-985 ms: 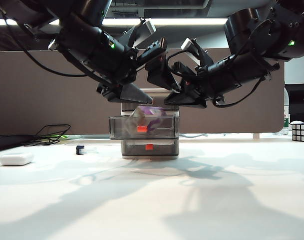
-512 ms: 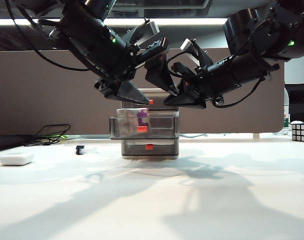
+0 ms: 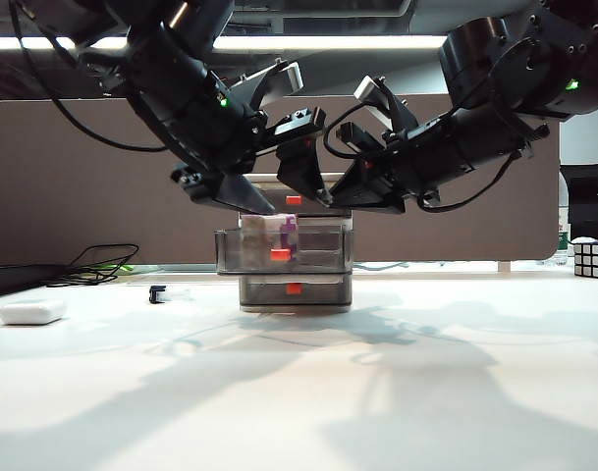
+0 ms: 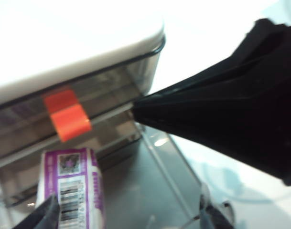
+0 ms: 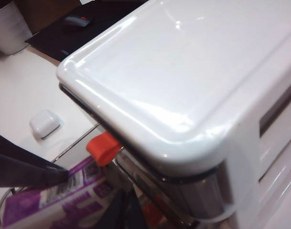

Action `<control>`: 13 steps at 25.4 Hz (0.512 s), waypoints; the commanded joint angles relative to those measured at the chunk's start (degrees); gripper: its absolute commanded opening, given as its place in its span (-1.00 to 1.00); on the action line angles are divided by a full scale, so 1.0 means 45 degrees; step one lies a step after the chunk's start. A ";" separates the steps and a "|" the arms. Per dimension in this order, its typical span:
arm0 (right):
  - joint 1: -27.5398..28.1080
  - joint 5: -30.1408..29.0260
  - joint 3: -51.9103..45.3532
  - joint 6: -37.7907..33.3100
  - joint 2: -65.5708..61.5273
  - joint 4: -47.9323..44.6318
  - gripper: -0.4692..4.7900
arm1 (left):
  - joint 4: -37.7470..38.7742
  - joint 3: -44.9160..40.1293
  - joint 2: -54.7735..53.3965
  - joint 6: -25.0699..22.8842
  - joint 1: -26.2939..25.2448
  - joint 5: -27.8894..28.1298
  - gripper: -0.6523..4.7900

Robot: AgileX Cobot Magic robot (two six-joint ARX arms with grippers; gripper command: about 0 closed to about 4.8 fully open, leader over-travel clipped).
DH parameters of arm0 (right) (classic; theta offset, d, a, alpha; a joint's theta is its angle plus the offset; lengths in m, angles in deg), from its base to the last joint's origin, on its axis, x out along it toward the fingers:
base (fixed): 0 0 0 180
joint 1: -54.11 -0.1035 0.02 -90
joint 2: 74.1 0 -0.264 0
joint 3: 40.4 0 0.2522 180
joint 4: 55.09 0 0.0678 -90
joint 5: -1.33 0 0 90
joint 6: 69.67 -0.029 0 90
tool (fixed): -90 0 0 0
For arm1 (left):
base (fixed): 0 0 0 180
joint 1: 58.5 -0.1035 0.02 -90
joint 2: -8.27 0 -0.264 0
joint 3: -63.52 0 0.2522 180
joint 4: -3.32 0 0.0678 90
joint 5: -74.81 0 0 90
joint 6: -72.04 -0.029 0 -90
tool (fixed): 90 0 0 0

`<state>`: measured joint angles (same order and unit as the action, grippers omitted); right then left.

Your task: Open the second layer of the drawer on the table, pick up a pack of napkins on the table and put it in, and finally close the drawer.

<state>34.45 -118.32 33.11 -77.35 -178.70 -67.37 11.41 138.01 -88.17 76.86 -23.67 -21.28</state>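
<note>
Crowding the drawer (image 3: 295,257), left gripper (image 3: 287,199), right gripper (image 3: 330,201), spread fingers (image 3: 242,193).

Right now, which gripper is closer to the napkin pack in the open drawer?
Left. The left gripper hangs open right above the pack of napkins; the right gripper sits further right, over the drawer.

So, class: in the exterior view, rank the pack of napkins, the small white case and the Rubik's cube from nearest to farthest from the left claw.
1. pack of napkins, just below the left claw, in the open drawer.
2. small white case, far left on the table.
3. Rubik's cube, far right edge.
</note>
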 commanded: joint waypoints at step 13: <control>0.0019 -0.0073 0.0044 0.0044 0.0063 -0.0160 -0.84 | -0.0573 0.0146 -0.0146 0.1763 0.0180 -0.3769 0.61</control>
<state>34.71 -118.82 33.13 -77.46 -178.63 -67.59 9.59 138.40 -89.05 83.24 -23.17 -35.20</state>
